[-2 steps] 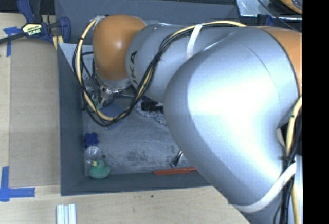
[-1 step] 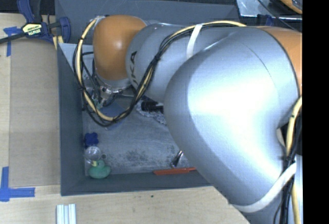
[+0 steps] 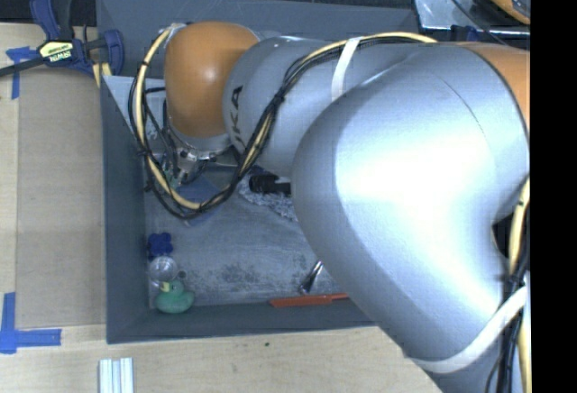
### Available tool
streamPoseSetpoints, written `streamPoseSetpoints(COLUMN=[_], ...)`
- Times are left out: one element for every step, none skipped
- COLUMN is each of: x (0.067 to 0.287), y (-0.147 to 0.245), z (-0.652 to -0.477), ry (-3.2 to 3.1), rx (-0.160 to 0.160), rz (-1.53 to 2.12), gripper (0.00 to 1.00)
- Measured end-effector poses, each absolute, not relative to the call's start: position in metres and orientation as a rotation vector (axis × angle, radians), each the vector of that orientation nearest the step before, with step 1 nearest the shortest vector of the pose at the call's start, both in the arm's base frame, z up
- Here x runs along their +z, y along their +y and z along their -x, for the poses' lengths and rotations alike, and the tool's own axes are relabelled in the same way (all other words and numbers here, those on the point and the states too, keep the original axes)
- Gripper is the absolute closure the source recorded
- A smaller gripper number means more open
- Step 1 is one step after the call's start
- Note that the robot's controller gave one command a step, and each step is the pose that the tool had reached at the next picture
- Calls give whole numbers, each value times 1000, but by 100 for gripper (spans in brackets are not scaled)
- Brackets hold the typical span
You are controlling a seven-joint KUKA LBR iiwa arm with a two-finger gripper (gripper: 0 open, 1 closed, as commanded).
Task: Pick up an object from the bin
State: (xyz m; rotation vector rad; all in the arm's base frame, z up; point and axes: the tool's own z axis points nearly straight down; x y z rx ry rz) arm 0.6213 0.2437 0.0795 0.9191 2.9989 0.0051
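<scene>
My gripper [image 3: 183, 166] is low in the bin's far left part, its body showing just beneath the orange wrist cover. A flat blue thing [image 3: 206, 192] lies right under and beside it. A small black thing [image 3: 263, 184] sits a little to the right of it, against the arm. Nearer the front left, apart from the gripper, lie a small blue piece [image 3: 160, 245], a clear round thing [image 3: 162, 269] and a green thing [image 3: 173, 300] in the corner.
A thin orange-red stick [image 3: 308, 299] lies along the front wall, with a slim silver-and-black thing [image 3: 312, 277] just behind it. The big grey arm covers the bin's right half. Yellow and black cables loop round the wrist near the left wall.
</scene>
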Motion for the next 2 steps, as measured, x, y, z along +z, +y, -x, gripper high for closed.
streamPoseSetpoints(x=[102, 141], y=[243, 243], z=[-621, -622], ry=[3001, 2998], rx=[2, 6], rz=[-921, -919], gripper=[100, 100])
